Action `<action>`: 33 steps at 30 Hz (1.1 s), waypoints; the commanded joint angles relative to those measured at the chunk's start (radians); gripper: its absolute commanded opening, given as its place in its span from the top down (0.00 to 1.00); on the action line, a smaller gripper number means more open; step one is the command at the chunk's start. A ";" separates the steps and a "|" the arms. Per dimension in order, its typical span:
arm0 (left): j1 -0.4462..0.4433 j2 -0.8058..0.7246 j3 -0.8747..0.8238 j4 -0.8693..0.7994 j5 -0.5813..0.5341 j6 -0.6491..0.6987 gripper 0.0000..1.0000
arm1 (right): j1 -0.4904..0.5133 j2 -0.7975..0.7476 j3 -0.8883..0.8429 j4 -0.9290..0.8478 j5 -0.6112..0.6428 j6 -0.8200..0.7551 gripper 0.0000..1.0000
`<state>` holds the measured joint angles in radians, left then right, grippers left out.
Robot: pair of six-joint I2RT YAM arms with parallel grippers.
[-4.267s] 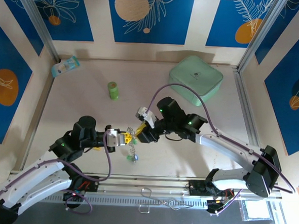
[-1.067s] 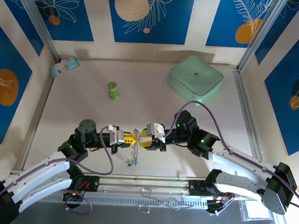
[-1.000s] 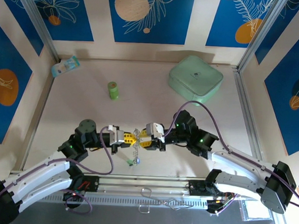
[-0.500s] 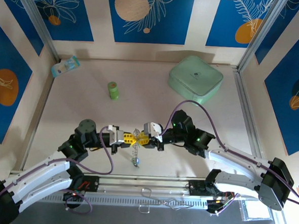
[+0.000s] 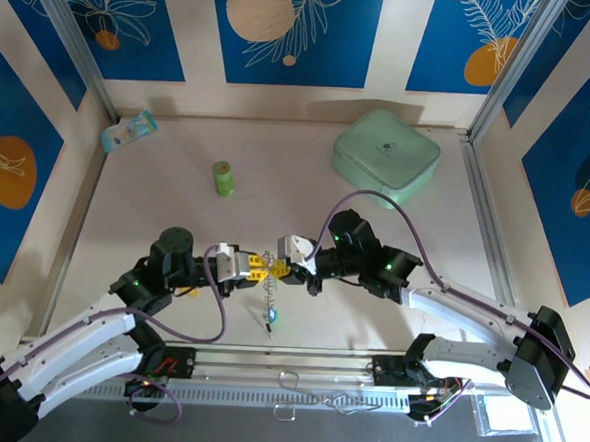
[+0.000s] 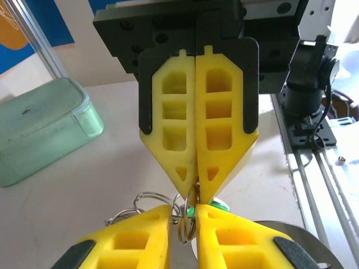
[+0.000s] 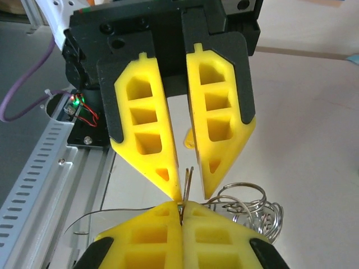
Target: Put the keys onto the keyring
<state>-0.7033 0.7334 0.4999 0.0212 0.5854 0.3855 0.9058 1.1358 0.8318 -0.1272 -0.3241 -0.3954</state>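
As the right gripper (image 7: 180, 208) has now clamped shut on the thin silver wire keyring (image 6: 187, 227), the left gripper (image 7: 189, 190) has eased slightly open, so the ring changes hands.

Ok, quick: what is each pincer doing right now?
Left pincer: slightly open, with the keyring wire standing in the gap.
Right pincer: closed on the keyring.
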 commanded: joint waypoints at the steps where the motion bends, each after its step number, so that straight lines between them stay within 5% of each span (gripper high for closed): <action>1: -0.002 0.022 0.060 -0.134 -0.041 0.098 0.84 | 0.008 0.015 0.076 -0.139 0.014 -0.061 1.00; 7: -0.002 0.056 0.086 -0.158 -0.025 0.131 1.00 | 0.022 0.057 0.150 -0.227 0.008 -0.095 1.00; 10: -0.003 0.054 0.087 -0.151 -0.017 0.130 1.00 | 0.014 0.048 0.146 -0.206 -0.029 -0.075 1.00; 13: -0.002 0.027 0.054 -0.077 0.003 0.086 1.00 | -0.038 -0.002 0.083 -0.120 -0.102 -0.012 0.71; 17: -0.003 -0.007 -0.026 0.085 0.047 -0.004 1.00 | -0.089 -0.065 -0.024 -0.008 -0.171 0.057 0.63; 33: -0.002 -0.017 -0.090 0.183 0.097 -0.044 1.00 | -0.051 -0.031 -0.051 0.001 -0.072 0.045 0.65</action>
<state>-0.7044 0.7338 0.4137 0.1429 0.6361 0.3481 0.8452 1.0988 0.7765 -0.1200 -0.4141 -0.3367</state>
